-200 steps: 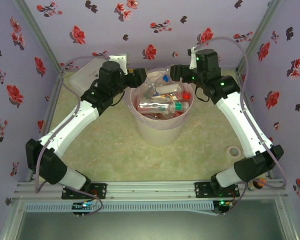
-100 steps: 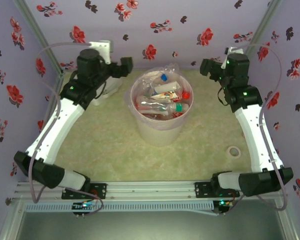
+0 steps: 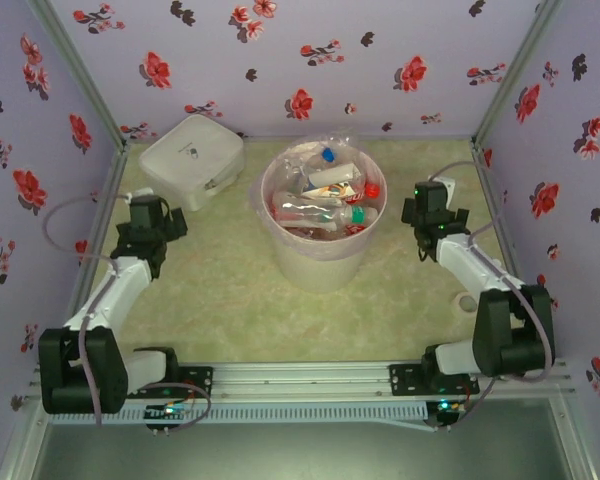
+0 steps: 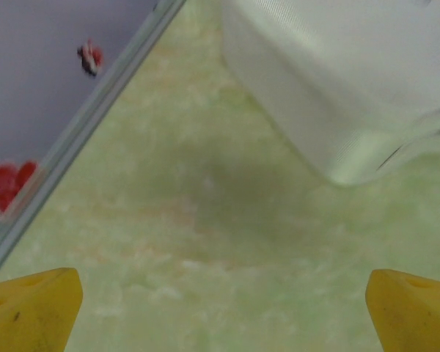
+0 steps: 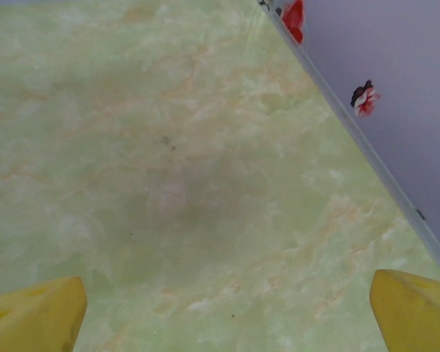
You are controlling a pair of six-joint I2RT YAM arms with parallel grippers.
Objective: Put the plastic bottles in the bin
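The bin (image 3: 322, 262), a pale round bucket with a pinkish liner, stands at the table's middle back. Several plastic bottles (image 3: 325, 196) with red, green, blue and white caps lie piled inside it. My left gripper (image 3: 150, 212) is above the table at the left side, well apart from the bin. In the left wrist view this gripper (image 4: 224, 312) is open, its yellow fingertips (image 4: 33, 308) wide apart over bare table. My right gripper (image 3: 433, 205) is above the table to the bin's right. It is open (image 5: 227, 315) too, fingertips (image 5: 414, 312) spread with nothing between them.
A white rounded square case (image 3: 192, 160) lies at the back left, just ahead of the left gripper (image 4: 337, 81). A small tape roll (image 3: 467, 302) lies near the right arm. Flowered walls close in the back and both sides.
Both arms have swung away from the bin's rim and folded down at the left and right sides. The white case is uncovered.
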